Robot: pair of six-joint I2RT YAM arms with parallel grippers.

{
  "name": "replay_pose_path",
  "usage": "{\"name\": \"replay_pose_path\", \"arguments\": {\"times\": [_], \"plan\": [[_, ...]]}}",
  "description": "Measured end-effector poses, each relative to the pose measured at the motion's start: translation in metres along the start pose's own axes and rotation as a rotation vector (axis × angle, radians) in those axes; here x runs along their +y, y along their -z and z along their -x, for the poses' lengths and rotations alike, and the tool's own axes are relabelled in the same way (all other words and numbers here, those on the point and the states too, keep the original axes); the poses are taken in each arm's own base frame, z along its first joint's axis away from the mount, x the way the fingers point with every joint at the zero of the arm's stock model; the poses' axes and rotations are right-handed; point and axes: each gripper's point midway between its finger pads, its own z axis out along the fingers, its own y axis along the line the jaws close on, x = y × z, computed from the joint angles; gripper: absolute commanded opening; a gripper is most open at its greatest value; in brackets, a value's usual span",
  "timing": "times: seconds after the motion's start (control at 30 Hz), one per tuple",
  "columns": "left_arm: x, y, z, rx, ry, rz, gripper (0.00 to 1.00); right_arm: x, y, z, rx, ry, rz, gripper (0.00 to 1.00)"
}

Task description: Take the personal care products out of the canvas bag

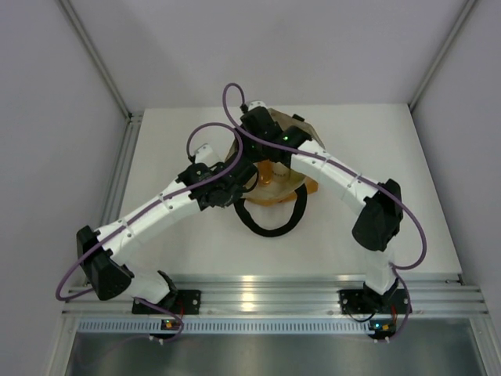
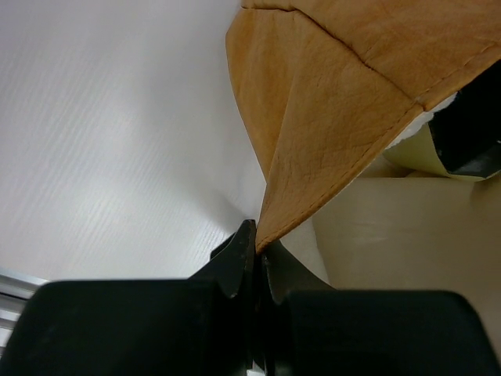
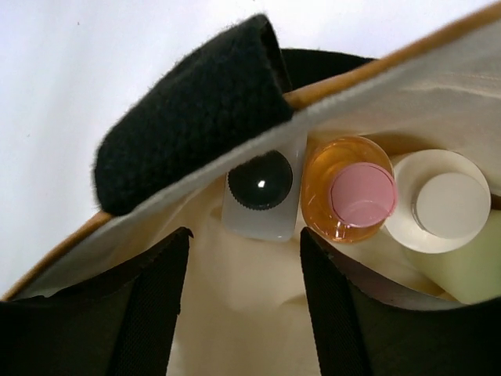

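Right gripper in the bag mouth, jaws partly apart, empty.
Left gripper is pinched on the bag's rim. The dark-capped bottle stands just ahead, between the jaws, with the orange bottle to its right. Go in centred on the cap, clear of the handle. No writing is legible.

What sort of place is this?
Probably a robotics lab test cell: a white table walled by plain panels, two arms bolted to a metal rail, and just a bag of bottles to handle.
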Motion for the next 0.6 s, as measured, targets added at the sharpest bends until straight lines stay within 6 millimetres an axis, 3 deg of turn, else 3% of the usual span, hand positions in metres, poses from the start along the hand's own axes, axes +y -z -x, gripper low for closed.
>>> {"name": "replay_pose_path", "arguments": {"times": [0.33, 0.6], "plan": [[0.001, -0.003, 0.008, -0.014, 0.024, 0.007, 0.00, 0.007, -0.028, 0.005, -0.019, 0.025, 0.003, 0.55], [-0.003, 0.001, 0.015, -0.027, 0.042, -0.022, 0.00, 0.000, -0.044, 0.003, -0.025, 0.040, -0.051, 0.52]]}}
